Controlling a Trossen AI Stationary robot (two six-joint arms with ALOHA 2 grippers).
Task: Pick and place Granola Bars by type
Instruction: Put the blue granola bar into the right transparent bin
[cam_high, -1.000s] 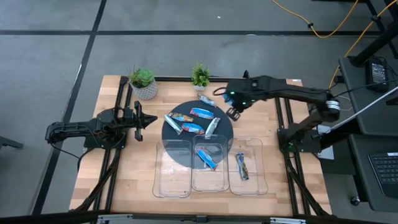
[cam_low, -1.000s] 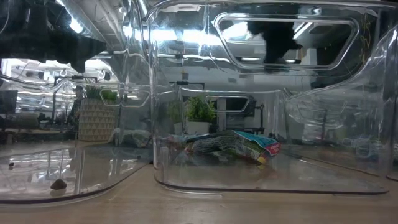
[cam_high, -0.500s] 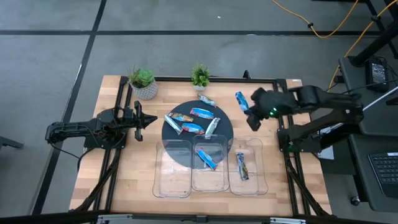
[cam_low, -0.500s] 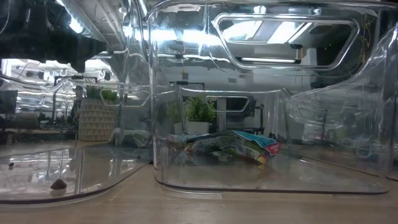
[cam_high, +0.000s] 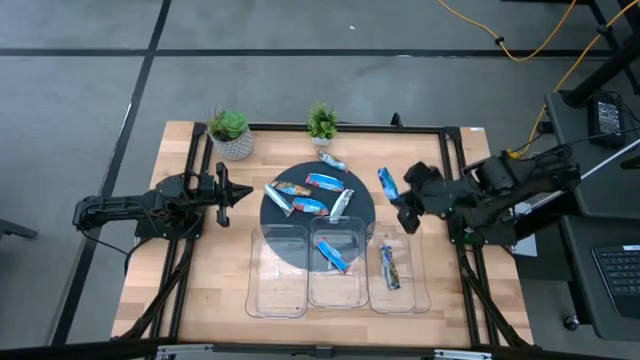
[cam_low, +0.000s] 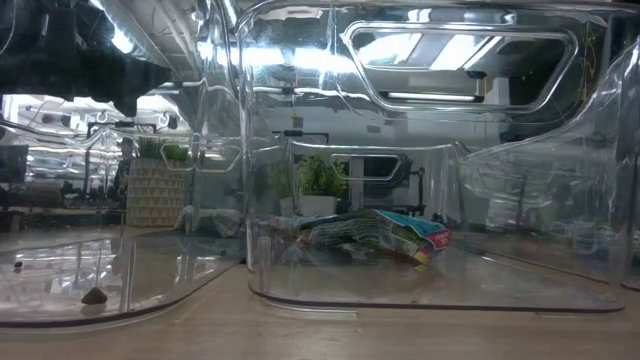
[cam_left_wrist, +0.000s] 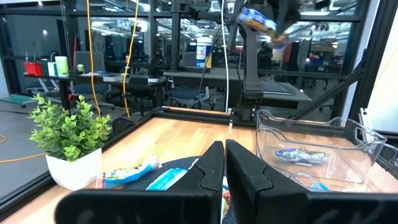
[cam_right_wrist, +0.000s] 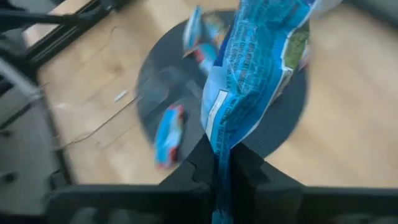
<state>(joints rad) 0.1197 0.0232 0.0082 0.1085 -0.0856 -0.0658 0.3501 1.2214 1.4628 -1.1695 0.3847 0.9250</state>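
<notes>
Wooden table (cam_high: 225, 280) bearing dark round mat (cam_high: 365, 212) with several bars, three clear trays (cam_high: 280, 285) in front; right gripper (cam_high: 400, 200) clamped on blue granola bar (cam_high: 387, 184) above mat's right edge; left gripper (cam_high: 237, 191) closed, beside mat

The granola bar (cam_right_wrist: 252, 74) pinched in my right gripper (cam_right_wrist: 222, 163) has a bright blue wrapper with white print and a greenish patch near one end. My fingers are matte black. The round mat (cam_high: 363, 205) is dark grey, and the bars on it (cam_high: 312, 206) are blue with red and white marks, silvery, or orange-brown. The table (cam_high: 215, 275) is pale wood grain. Both small plants (cam_high: 228, 124) are green, one in a patterned pale pot (cam_high: 236, 146)
</notes>
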